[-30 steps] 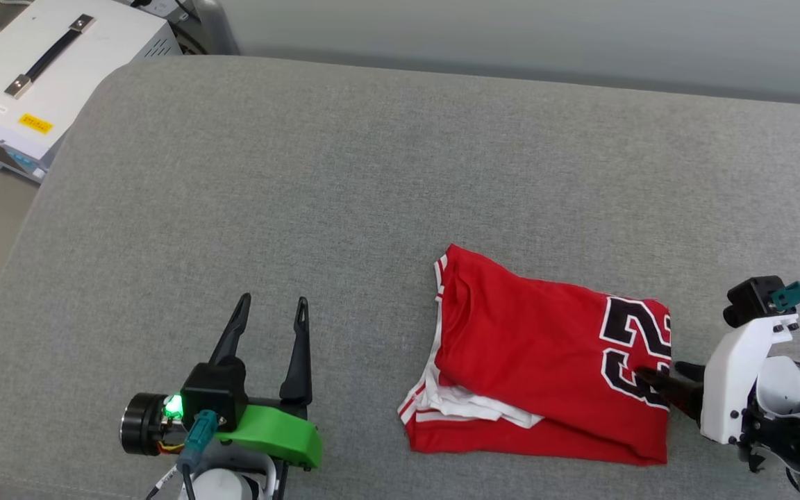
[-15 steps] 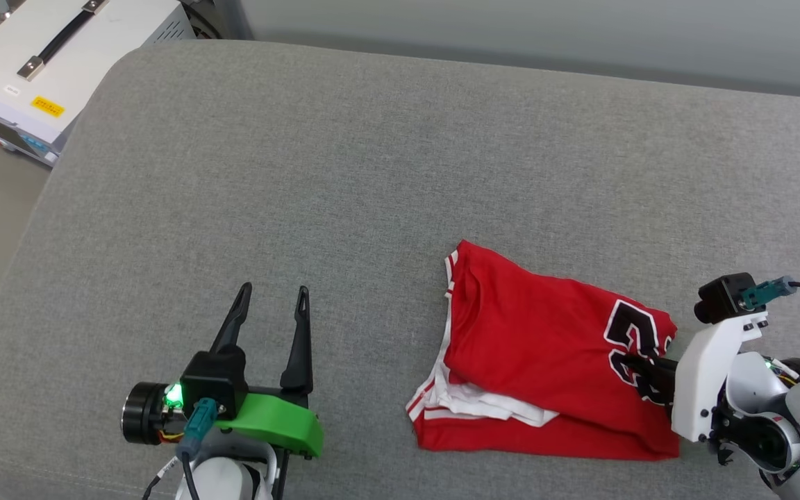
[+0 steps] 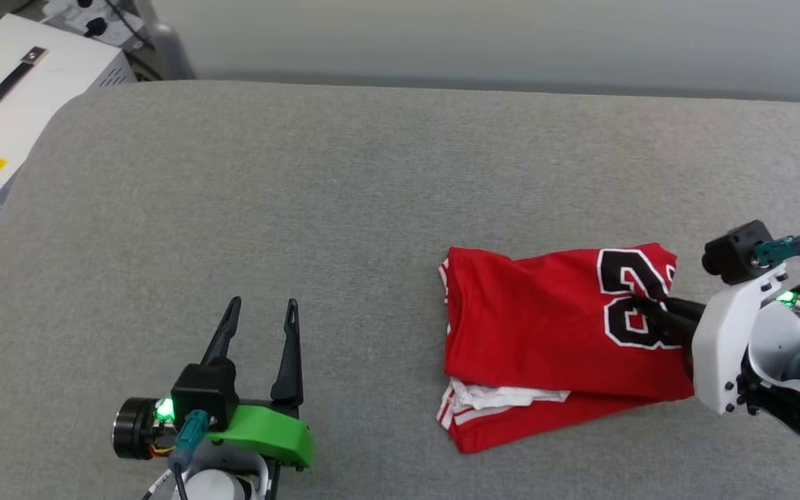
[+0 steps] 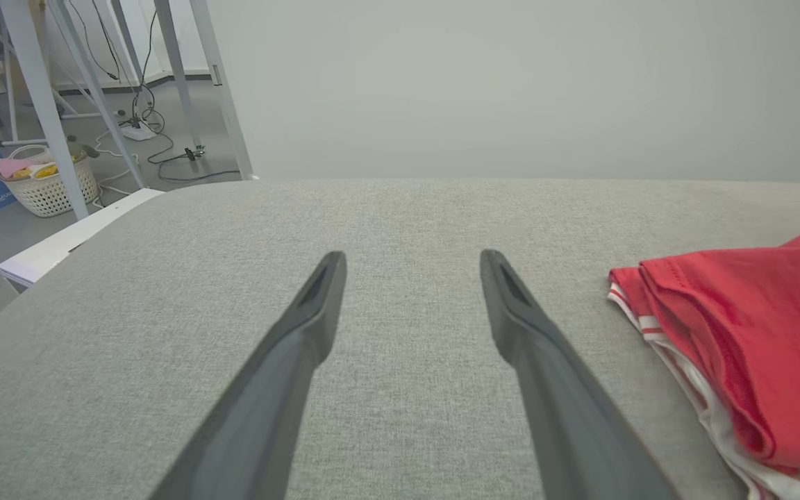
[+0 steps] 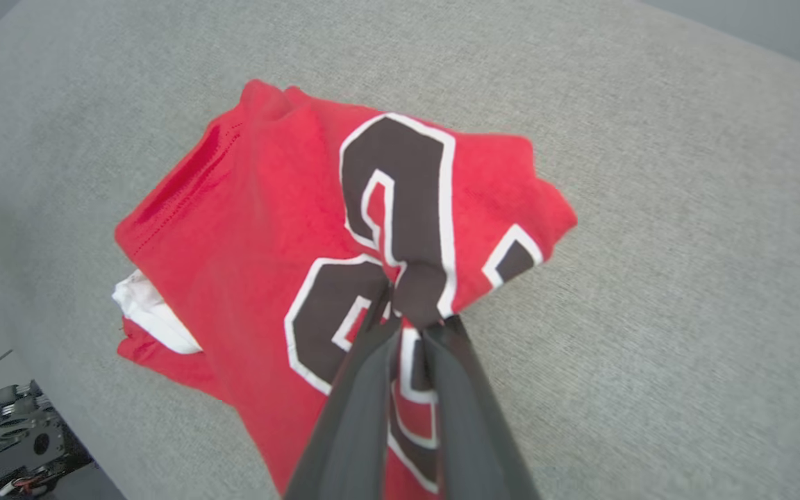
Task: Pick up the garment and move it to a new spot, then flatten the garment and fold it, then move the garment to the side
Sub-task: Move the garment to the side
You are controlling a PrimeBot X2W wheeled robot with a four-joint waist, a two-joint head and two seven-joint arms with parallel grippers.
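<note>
Right now I am reading the red jersey-style garment [image 3: 546,333], with its black white-outlined number and white striped-trim sleeve, as already folded. It is lying as a compact, layered bundle on the broad grey fabric cushion [image 3: 303,173], toward the cushion's right-hand front area and well apart from its edges. A bit of white sleeve is poking out of the bundle on the side nearest the cushion's front. The right gripper [image 3: 639,305] is reaching in from the cushion's right side. Its two long dark fingers are closing tight on a small tuck of red cloth right at the number, so the fabric is bunching up between them [image 5: 410,319]. The corner of the bundle there is lifting and puckering rather than lying flat. The left gripper [image 3: 263,303] is hanging over bare cushion to the left of the bundle, its fingers spread wide and gripping nothing [image 4: 410,258]. I am judging that the moving, flattening and folding are done and that the last step is under way: taking the folded shirt off to the side. The pinch is catching only the upper layers, so I am expecting the fold to loosen if I pull quickly.
</note>
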